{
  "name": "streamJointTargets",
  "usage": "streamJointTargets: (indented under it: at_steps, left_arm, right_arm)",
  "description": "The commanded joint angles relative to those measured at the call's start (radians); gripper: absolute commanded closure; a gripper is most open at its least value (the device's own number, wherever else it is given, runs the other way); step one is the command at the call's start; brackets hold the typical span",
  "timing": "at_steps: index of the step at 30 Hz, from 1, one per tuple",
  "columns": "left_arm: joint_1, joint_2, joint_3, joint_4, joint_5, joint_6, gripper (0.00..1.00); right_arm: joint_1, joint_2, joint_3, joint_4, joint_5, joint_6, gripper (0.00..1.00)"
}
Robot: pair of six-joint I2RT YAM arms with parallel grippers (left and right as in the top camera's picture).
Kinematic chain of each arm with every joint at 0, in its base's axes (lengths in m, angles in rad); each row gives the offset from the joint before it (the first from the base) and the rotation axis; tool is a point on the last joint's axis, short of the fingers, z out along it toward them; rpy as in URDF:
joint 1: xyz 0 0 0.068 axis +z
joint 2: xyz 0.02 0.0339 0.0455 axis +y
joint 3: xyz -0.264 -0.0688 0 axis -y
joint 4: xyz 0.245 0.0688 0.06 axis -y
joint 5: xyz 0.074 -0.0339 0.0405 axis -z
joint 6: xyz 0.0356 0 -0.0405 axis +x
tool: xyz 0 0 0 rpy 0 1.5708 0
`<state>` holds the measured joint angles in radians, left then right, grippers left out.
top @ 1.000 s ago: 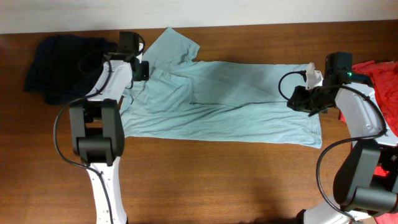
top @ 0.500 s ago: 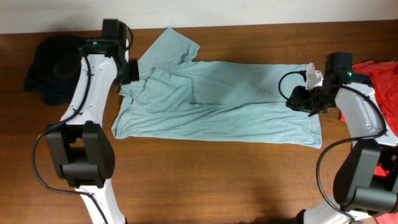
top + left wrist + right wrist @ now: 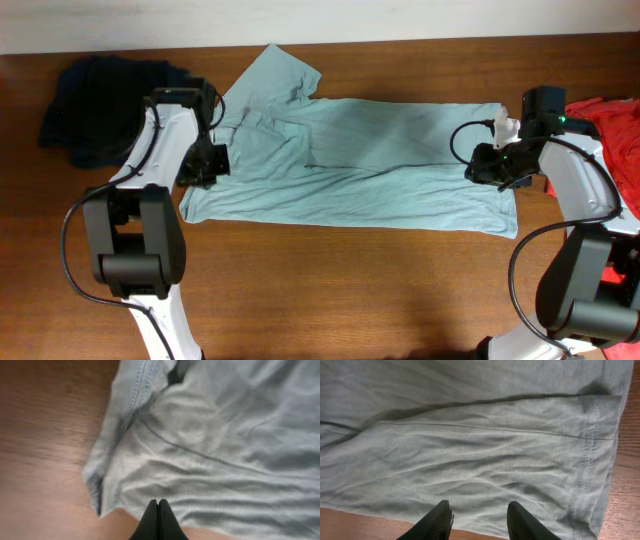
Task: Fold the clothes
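Pressed tip to tip, the two black fingers of the left gripper (image 3: 159, 506) are clenched with nothing visibly caught between them, poised over the rumpled, stitched left edge of the pale blue-green cotton T-shirt (image 3: 350, 165). The right gripper (image 3: 479, 507) is released, its fingers partly open above the hemmed right end of that shirt and grasping nothing; whether either gripper touches the cloth cannot be told. The shirt lies spread lengthwise across the middle of the brown wooden table (image 3: 350, 290), one sleeve sticking up toward the far edge, with soft creases running along it. A crumpled dark navy garment (image 3: 95, 105) sits just beyond the shirt's left end, and a bunched red garment (image 3: 612, 125) lies at the table's right edge.
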<state>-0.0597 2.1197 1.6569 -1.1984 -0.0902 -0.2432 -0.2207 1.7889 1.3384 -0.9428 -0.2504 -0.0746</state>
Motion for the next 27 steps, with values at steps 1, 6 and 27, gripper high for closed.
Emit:
streamJointTargets:
  at_steps: [1, 6, 27]
  left_arm:
    - [0.004, 0.006, -0.066, 0.046, 0.023, -0.047, 1.0]
    - [0.003, 0.006, -0.17, 0.157, 0.023, -0.056, 1.0]
    - [0.003, 0.006, -0.332, 0.125, 0.028, -0.079, 1.0]
  right_arm:
    - [0.005, 0.003, -0.005, -0.004, 0.019, 0.003, 0.58]
    - [0.005, 0.003, -0.005, -0.007, 0.019, 0.003, 0.58]
    - [0.005, 0.003, -0.005, -0.008, 0.019, 0.003, 0.58]
